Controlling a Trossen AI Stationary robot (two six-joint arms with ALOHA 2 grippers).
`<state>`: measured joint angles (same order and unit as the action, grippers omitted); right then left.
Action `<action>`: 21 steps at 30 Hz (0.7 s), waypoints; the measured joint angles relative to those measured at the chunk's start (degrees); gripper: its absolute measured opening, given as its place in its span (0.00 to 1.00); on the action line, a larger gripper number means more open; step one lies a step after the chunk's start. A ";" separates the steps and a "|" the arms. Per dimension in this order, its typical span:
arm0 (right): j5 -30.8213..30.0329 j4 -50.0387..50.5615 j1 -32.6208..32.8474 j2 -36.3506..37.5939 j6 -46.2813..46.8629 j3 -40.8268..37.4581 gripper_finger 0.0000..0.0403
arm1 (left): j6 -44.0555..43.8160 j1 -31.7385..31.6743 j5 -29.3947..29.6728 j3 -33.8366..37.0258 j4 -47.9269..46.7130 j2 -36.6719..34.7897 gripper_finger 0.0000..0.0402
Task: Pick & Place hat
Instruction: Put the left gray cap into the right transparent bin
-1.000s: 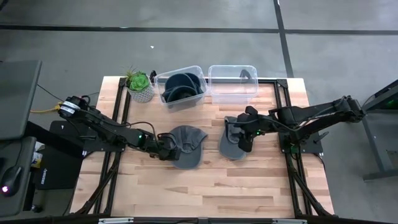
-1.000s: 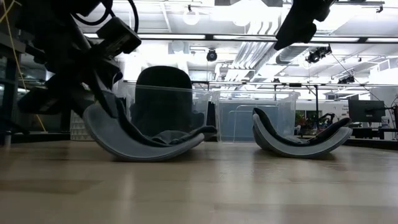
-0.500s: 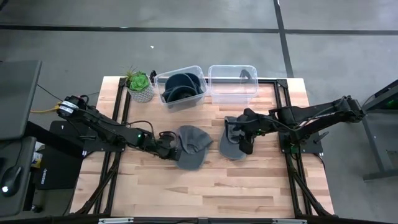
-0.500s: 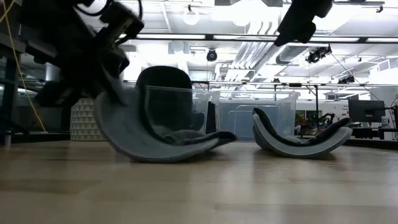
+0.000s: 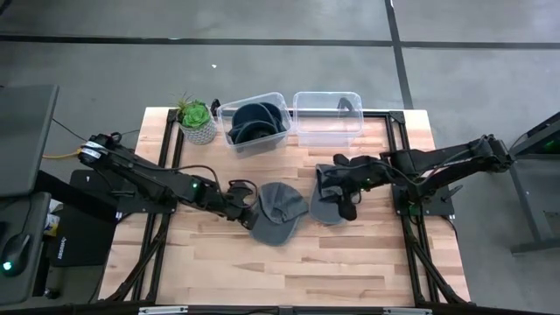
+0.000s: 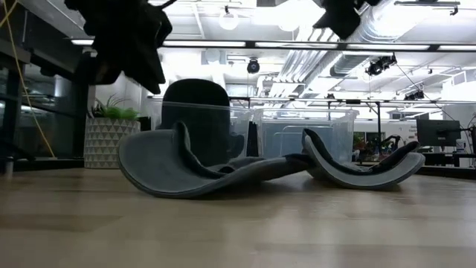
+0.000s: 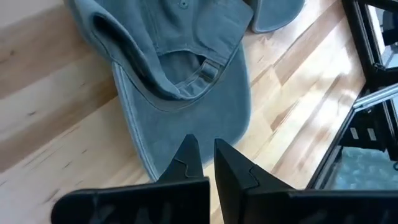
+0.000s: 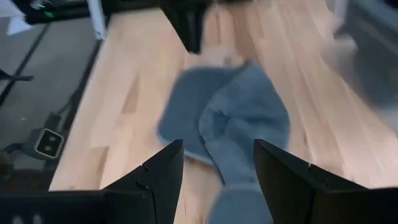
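A grey cap (image 5: pixel 276 212) lies upside down on the wooden table, its hollow facing up (image 7: pixel 186 93), resting on its crown and brim (image 6: pixel 193 164). My left gripper (image 5: pixel 248 194) hangs shut above its brim (image 7: pixel 204 155), high over the table's left (image 6: pixel 130 45), and touches nothing. A second grey cap (image 5: pixel 325 203) lies just to the right (image 6: pixel 357 167). My right gripper (image 5: pixel 339 185) stands open above it (image 8: pixel 217 168), clear of it (image 6: pixel 338 15).
At the far edge stand a clear bin (image 5: pixel 255 124) holding dark hats, an empty clear bin (image 5: pixel 327 116) and a potted plant (image 5: pixel 197 118). The near half of the table (image 5: pixel 289 271) is bare wood. The two caps lie side by side, almost meeting (image 6: pixel 297 160).
My left gripper has risen and rolled, drifting a little toward the table's right. The first cap, whose left side it held tipped up off the table, has come out of the fingers. It has slid to the right and dropped flat beside the second cap.
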<state>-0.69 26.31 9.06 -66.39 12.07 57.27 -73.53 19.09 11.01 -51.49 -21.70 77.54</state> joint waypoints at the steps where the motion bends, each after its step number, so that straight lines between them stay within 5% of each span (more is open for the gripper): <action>1: 0.44 -0.98 0.00 0.00 -0.91 0.00 0.47 | 0.13 0.00 0.08 -0.46 -0.50 0.00 0.00; 10: 9.52 -4.28 -5.23 -7.27 -3.61 1.97 0.47 | -1.70 0.04 2.37 -0.73 -5.39 0.04 0.00; 21: 19.13 9.25 -7.99 -31.44 -25.25 25.66 0.47 | -4.04 1.84 0.35 -0.72 -16.46 -0.10 0.00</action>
<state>18.44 35.55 1.07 -97.83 -13.18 82.93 -77.57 20.94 11.36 -52.21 -38.17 77.44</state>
